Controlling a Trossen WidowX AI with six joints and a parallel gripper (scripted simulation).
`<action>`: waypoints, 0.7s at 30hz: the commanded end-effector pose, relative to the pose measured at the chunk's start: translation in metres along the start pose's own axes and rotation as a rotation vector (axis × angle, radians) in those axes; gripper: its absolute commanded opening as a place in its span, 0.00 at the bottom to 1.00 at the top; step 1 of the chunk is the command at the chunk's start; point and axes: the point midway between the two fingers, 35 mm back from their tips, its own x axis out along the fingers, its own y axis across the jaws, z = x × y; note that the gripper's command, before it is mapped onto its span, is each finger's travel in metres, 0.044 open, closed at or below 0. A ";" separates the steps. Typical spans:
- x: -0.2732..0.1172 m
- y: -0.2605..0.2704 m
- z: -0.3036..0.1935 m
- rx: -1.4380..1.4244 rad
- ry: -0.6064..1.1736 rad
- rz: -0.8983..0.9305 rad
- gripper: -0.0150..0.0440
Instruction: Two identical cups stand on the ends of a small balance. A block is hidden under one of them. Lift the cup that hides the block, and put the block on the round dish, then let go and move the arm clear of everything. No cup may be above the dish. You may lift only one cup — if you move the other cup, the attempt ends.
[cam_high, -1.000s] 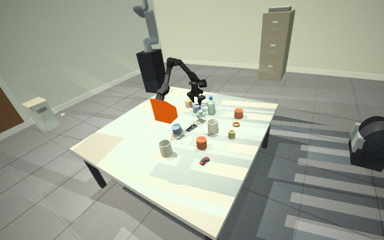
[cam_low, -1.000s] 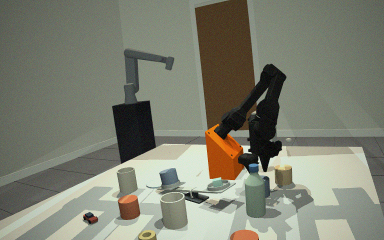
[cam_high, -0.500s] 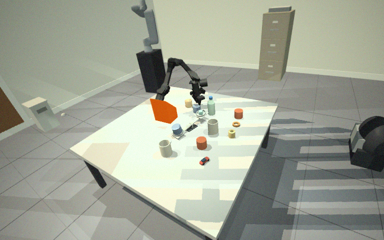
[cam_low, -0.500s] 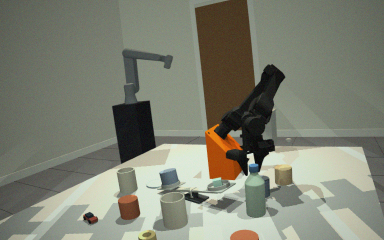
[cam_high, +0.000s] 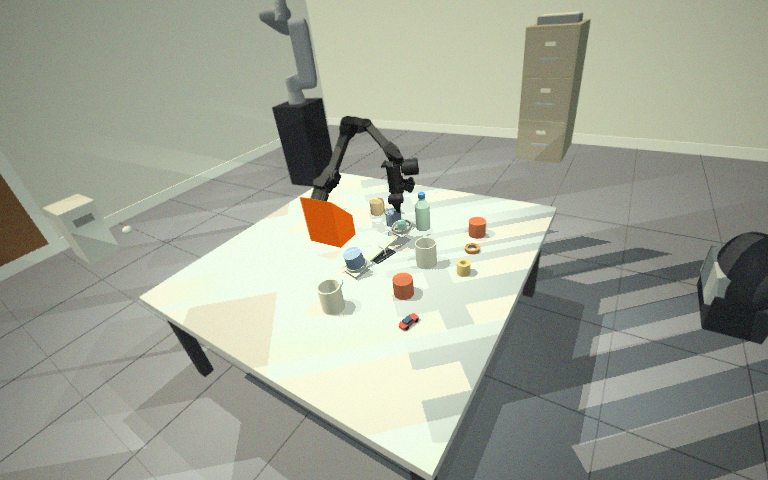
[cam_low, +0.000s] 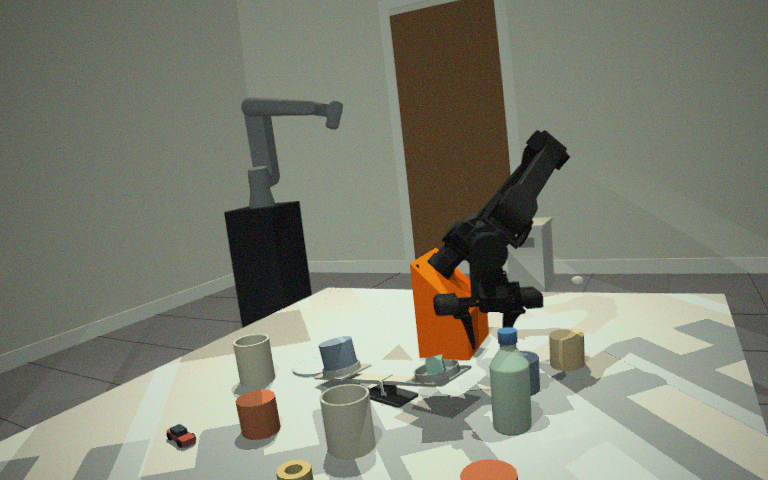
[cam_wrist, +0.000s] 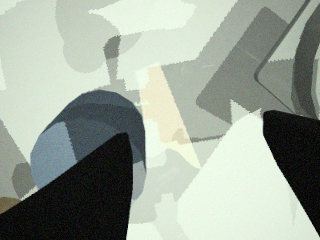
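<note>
My open gripper (cam_high: 398, 210) (cam_low: 491, 339) (cam_wrist: 195, 125) points down between the balance's block end and a blue cup (cam_high: 390, 217) (cam_low: 532, 374) (cam_wrist: 92, 112) on the table, partly hidden by the bottle in the exterior view. In the wrist view one finger overlaps this cup; nothing shows between the fingers. A green block (cam_high: 401, 225) (cam_low: 434, 364) sits uncovered in the ring at one end of the balance (cam_high: 389, 244) (cam_low: 396, 380), which stands raised. The other blue cup (cam_high: 353, 258) (cam_low: 338, 353) stands slightly tilted on the other end. The pale round dish (cam_low: 302, 369) lies behind it.
A green bottle (cam_high: 422, 215) (cam_low: 510, 396) stands close to the gripper and the table cup. A tan cylinder (cam_high: 376, 206) (cam_low: 566, 349) is beyond that cup. Two grey mugs, red cylinders, a yellow ring-shaped piece and a toy car stand nearer the front. The orange block (cam_high: 328, 223) (cam_low: 441, 322) is by the arm's base.
</note>
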 end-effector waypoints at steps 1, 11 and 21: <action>-0.001 -0.008 0.003 0.142 0.008 -0.001 0.69; -0.007 -0.030 0.008 0.483 0.017 -0.009 0.69; -0.012 -0.051 0.012 0.820 0.025 -0.013 0.69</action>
